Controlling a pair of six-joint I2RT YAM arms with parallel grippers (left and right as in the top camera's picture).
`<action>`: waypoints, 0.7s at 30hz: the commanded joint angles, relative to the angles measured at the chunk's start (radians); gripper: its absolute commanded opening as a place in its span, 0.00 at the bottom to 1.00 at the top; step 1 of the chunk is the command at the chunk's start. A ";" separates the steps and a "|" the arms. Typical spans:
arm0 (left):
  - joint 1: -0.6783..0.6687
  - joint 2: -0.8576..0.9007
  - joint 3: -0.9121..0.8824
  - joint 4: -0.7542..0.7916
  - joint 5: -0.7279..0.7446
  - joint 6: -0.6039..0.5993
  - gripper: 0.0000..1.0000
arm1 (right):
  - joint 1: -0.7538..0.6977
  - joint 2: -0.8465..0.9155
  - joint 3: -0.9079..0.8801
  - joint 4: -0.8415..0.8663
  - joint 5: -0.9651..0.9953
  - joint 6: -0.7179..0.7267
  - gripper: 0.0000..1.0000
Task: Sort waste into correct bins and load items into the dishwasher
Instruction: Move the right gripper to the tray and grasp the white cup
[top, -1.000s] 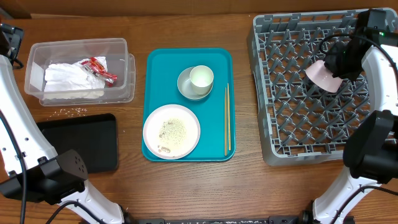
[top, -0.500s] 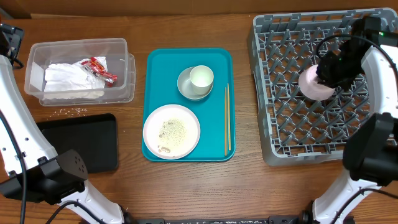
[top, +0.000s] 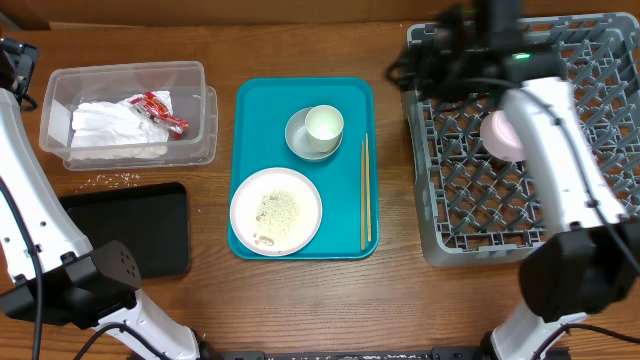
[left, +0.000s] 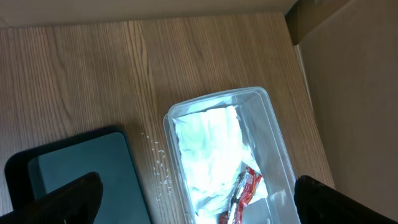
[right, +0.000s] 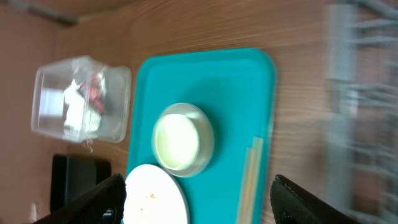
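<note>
Swung away from the right side of the dish rack (top: 470, 225), the right gripper (right: 198, 194) is now seen at the upper middle of the overhead frame. A pale bowl (top: 498, 135) has been left among the pegs. Its fingers (right: 102, 196) are spread wide and nothing is held. The left gripper (left: 202, 200) is likewise spread and empty above the clear tub (left: 277, 149). Beneath the right gripper a cup (right: 177, 140) is nested in a bowl (right: 207, 134) on the teal tray (right: 249, 87). If the cup were pinched off-centre, both could be tipped or dragged.
</note>
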 joint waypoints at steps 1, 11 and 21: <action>-0.004 0.009 0.000 0.001 -0.013 0.009 1.00 | 0.131 0.030 0.002 0.049 0.207 0.107 0.74; -0.004 0.009 0.000 0.001 -0.013 0.009 1.00 | 0.404 0.186 0.002 0.224 0.618 0.182 0.70; -0.004 0.009 0.000 0.001 -0.013 0.009 1.00 | 0.458 0.254 0.002 0.265 0.642 0.174 0.65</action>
